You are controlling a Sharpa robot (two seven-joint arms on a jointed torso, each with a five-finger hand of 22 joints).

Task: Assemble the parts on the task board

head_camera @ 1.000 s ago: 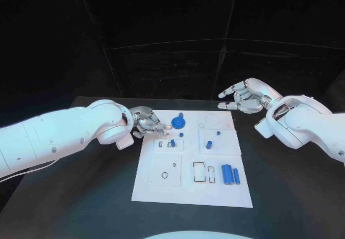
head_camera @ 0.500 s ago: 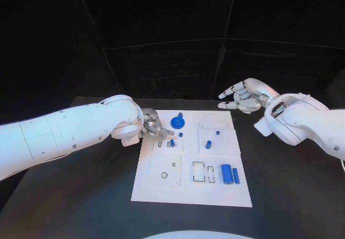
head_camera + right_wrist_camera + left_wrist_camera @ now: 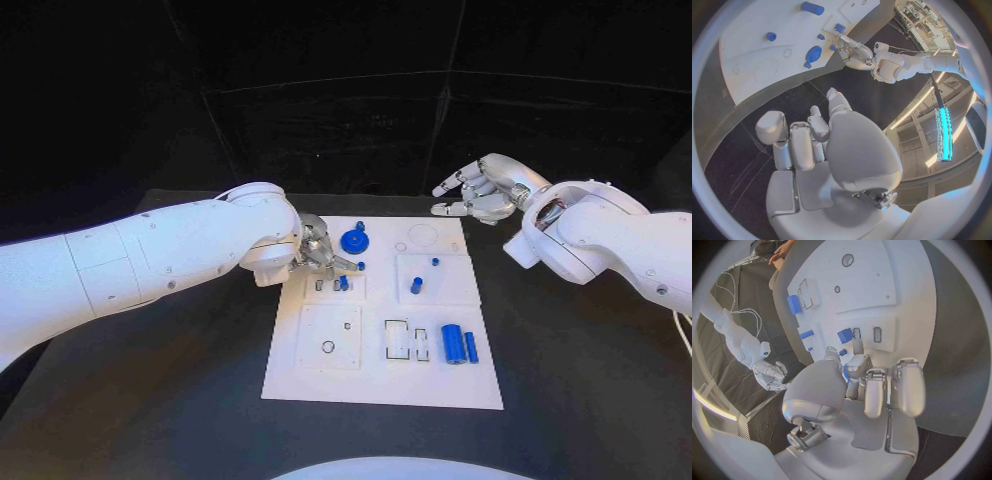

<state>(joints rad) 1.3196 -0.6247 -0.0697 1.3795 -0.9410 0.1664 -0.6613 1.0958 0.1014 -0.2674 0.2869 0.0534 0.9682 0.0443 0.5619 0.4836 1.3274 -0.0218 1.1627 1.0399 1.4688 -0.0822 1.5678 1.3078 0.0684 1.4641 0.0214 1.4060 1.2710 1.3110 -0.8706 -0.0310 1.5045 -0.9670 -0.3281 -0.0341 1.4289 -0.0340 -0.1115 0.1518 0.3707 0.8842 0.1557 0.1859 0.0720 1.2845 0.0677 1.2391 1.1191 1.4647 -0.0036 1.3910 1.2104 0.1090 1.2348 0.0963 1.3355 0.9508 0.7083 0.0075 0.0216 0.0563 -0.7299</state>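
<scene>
Reaching: left hand (image 3: 317, 255) fingers apart, empty, over small blue peg (image 3: 343, 284) on task board (image 3: 378, 385).
Next: judged, pinch peg.
Right hand (image 3: 483, 190): spread, idle.

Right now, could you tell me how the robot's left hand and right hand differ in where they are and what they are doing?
The left hand is over the task board, its fingertips down among the small blue parts near the board's left side; the right hand is off the board, beyond its far right corner, above the black table. The left hand's fingers point down at the parts, while the right hand's fingers are spread and hold nothing. Both are silver hands on white arms.
</scene>
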